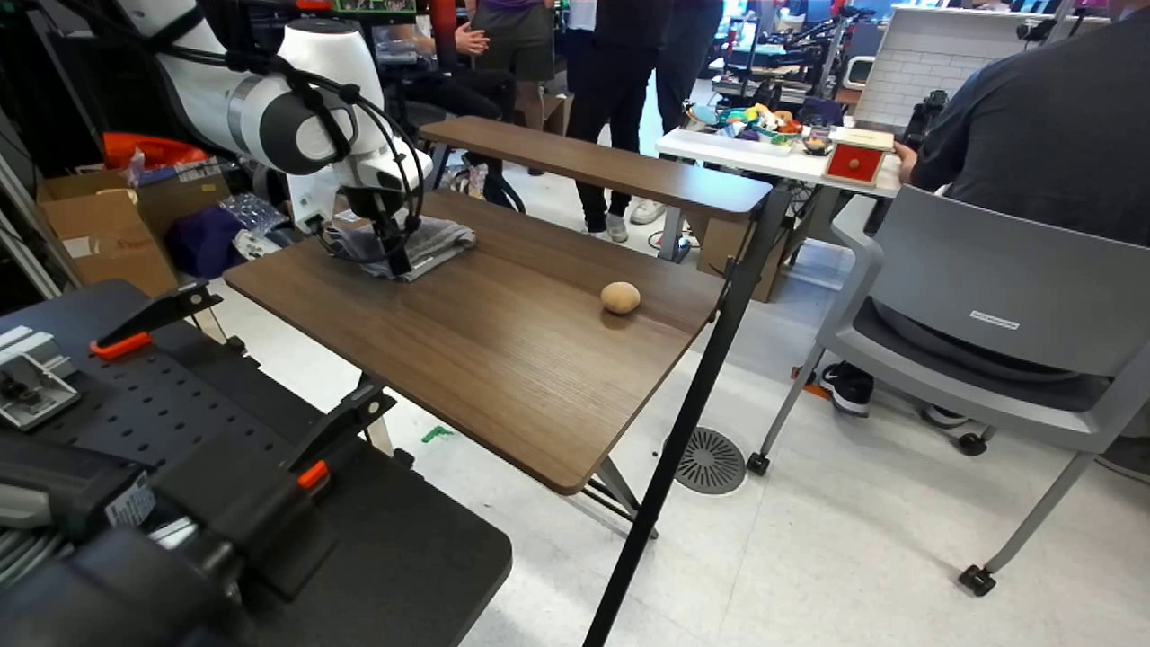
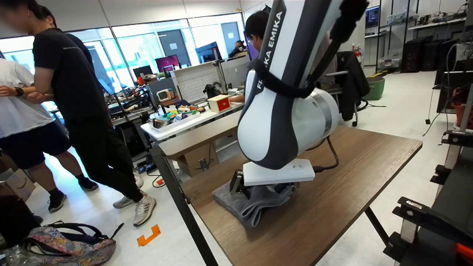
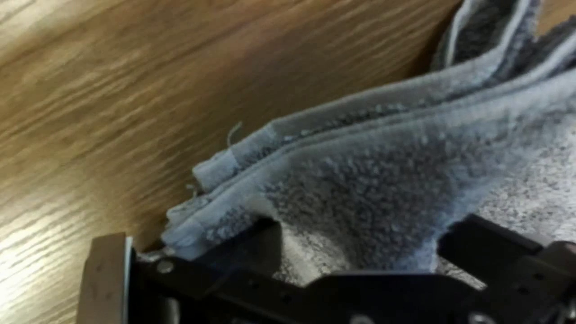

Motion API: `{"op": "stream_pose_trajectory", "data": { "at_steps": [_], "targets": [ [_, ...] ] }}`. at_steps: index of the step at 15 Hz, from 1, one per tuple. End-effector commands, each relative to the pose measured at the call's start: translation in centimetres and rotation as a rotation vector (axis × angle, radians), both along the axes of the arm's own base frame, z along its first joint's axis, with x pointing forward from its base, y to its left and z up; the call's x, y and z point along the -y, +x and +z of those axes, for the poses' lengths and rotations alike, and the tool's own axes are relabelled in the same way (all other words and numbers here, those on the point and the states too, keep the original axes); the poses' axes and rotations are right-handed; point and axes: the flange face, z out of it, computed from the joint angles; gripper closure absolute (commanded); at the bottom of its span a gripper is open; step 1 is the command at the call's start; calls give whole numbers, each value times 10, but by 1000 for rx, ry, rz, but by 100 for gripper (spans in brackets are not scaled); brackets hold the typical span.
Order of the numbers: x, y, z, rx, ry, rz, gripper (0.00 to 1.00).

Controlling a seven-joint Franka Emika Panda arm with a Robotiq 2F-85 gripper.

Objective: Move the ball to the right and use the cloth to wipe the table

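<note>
The claw (image 3: 362,240) stands with its fingers apart, the grey cloth (image 3: 382,189) showing between them on the brown surface (image 1: 503,359). The ball (image 1: 620,297) rests there too, well apart from the cloth. On a white surface (image 1: 714,153), a greenish container (image 1: 778,137) holds multicoloured items (image 1: 760,118); a green bin (image 2: 375,89) stands on the floor (image 2: 402,98), contents indistinct.

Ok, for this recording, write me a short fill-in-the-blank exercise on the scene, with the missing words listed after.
The gripper is not shut but ____.
It is right at the cloth, which is ____ in colour.
On the table, the ball and the cloth do ____ touch.
Of those two, the one farther from the gripper is the ____.

Missing words: open; grey; not; ball.
</note>
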Motion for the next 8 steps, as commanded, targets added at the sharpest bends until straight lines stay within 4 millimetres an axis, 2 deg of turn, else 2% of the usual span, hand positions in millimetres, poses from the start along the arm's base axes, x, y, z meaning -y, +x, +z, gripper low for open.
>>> {"op": "stream_pose_trajectory", "data": {
  "at_steps": [1,6,8],
  "targets": [
    [19,17,-17,4,0,-54,0],
    [86,53,-9,45,-20,-159,0],
    [95,56,-9,37,-14,-178,0]
  ]
}}
